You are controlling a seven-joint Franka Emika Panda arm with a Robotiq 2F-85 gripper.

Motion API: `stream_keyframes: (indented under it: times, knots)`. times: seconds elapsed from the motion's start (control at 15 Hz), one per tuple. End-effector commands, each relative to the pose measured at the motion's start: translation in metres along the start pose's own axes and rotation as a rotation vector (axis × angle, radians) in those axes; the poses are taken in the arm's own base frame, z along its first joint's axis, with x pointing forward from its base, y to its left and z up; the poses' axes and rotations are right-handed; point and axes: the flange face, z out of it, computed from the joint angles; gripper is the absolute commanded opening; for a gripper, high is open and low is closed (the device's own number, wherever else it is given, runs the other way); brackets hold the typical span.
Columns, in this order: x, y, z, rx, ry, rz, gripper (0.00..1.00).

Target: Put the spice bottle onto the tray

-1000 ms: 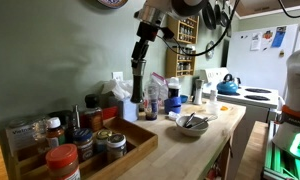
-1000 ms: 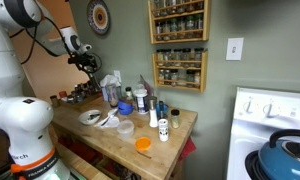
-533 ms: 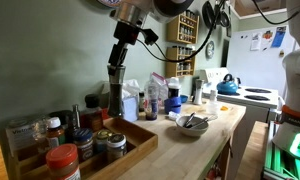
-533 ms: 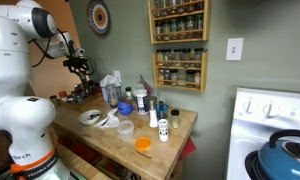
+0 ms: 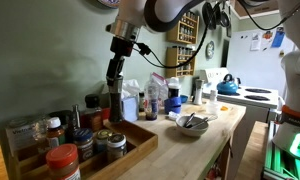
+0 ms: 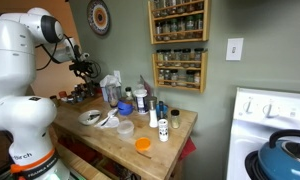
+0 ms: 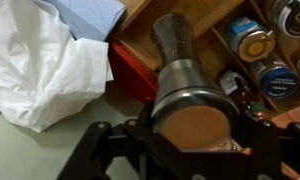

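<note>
My gripper (image 5: 114,88) is shut on the spice bottle (image 5: 115,104), a tall dark jar with a metal lid. It hangs upright just above the far end of the light-brown wooden tray (image 5: 140,146). In the wrist view the spice bottle (image 7: 185,70) fills the middle between my jaws (image 7: 190,150), over the tray's wooden rim (image 7: 150,50). In an exterior view my gripper (image 6: 87,72) is over the tray (image 6: 75,97) at the counter's far end; the bottle is too small to tell there.
Several spice jars stand in the tray (image 5: 112,142), with a red-lidded one (image 5: 62,160) in front. White tissue paper (image 7: 40,60) lies beside the tray. Bottles (image 5: 153,98) and a bowl (image 5: 191,123) crowd the counter. A wall rack (image 6: 178,45) holds jars.
My gripper has carried the spice bottle a short way sideways near the tray's far end and has lowered it a little.
</note>
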Motion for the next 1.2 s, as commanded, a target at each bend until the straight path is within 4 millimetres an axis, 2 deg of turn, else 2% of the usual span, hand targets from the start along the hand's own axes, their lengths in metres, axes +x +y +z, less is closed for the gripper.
stream_keyframes:
  times: [0.0, 0.4, 0.87, 0.93, 1.13]
  knots:
    - [-0.002, 0.010, 0.006, -0.025, -0.025, 0.041, 0.42]
    - [-0.010, 0.013, 0.032, -0.011, -0.036, 0.100, 0.42]
    - [-0.012, 0.017, 0.044, 0.006, -0.007, 0.183, 0.42]
    - [-0.013, 0.018, 0.046, 0.008, -0.016, 0.187, 0.92]
    - [-0.014, 0.019, 0.046, -0.001, -0.026, 0.190, 1.00]
